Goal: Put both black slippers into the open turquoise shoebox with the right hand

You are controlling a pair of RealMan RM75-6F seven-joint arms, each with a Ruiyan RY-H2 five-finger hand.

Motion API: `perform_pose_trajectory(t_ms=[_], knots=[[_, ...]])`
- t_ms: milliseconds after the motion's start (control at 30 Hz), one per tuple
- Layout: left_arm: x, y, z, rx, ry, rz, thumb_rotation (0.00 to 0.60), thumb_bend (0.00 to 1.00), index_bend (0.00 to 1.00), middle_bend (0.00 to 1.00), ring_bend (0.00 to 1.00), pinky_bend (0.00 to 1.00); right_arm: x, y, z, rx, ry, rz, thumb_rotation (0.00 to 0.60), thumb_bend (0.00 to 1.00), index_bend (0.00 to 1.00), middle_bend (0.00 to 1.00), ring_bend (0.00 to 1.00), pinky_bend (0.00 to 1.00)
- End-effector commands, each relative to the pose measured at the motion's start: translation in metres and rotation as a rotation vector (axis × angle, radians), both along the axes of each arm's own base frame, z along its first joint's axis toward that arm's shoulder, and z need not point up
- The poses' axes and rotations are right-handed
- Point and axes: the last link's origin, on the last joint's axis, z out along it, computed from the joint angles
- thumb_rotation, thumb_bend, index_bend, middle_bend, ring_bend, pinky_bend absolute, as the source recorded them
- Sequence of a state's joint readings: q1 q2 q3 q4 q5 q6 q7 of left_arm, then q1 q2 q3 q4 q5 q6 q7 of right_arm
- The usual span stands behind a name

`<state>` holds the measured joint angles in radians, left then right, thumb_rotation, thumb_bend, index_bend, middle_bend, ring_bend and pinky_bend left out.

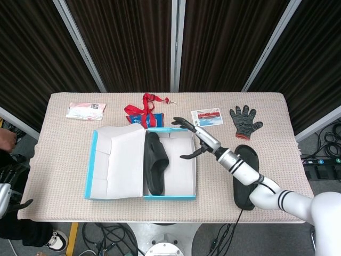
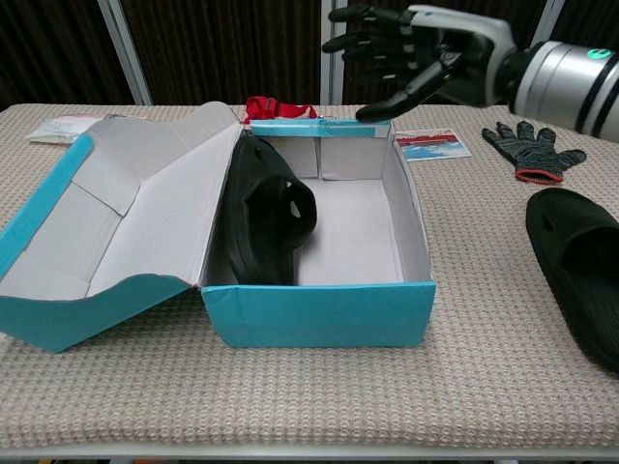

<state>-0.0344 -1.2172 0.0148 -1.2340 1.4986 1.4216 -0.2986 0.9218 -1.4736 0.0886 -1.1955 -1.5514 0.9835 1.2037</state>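
One black slipper (image 1: pixel 155 162) (image 2: pixel 266 215) stands on its side inside the open turquoise shoebox (image 1: pixel 168 198) (image 2: pixel 319 314), leaning against the left wall. The second black slipper (image 1: pixel 244 176) (image 2: pixel 578 266) lies flat on the table to the right of the box. My right hand (image 1: pixel 194 136) (image 2: pixel 411 43) hovers open above the box's back right corner, fingers spread, holding nothing. My left hand (image 1: pixel 7 189) shows only partly at the far left edge of the head view, off the table.
The box lid (image 1: pixel 116 162) (image 2: pixel 116 217) lies folded open to the left. Behind the box sit a red lanyard (image 1: pixel 143 110), a postcard (image 1: pixel 206 117) and a grey glove (image 1: pixel 244 120). A white packet (image 1: pixel 85 110) rests at the back left.
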Motion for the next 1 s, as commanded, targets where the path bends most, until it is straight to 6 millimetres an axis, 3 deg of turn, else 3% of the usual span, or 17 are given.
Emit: perform_pose_trajectory(t_ms=[33,300,600,767,1000], knots=[[0.002,0.0,0.0,0.0,-0.003,-0.008,0.6,0.06,0.13,0.08,0.0,0.05,-0.029,0.01,0.05,-0.164,0.115,-0.045,0.6,0.0,0.0,0.11,0.0,0.1],[0.006,-0.002,0.001,-0.01,-0.012,-0.027,0.6,0.06,0.13,0.08,0.0,0.05,-0.093,0.032,0.093,-0.238,0.535,-0.273,0.6,0.01,0.0,0.1,0.0,0.12],[0.011,-0.002,-0.004,-0.034,-0.025,-0.044,0.6,0.06,0.13,0.08,0.0,0.05,-0.143,0.058,0.094,-0.145,0.867,-0.392,0.6,0.0,0.0,0.08,0.0,0.11],[0.014,-0.001,-0.006,-0.049,-0.045,-0.045,0.6,0.06,0.13,0.08,0.0,0.05,-0.154,0.068,0.083,-0.026,0.937,-0.426,0.6,0.0,0.0,0.07,0.0,0.09],[0.012,-0.003,-0.007,-0.067,-0.07,-0.034,0.6,0.06,0.13,0.08,0.0,0.05,-0.157,0.067,0.074,0.02,1.007,-0.418,0.6,0.0,0.0,0.05,0.0,0.09]])
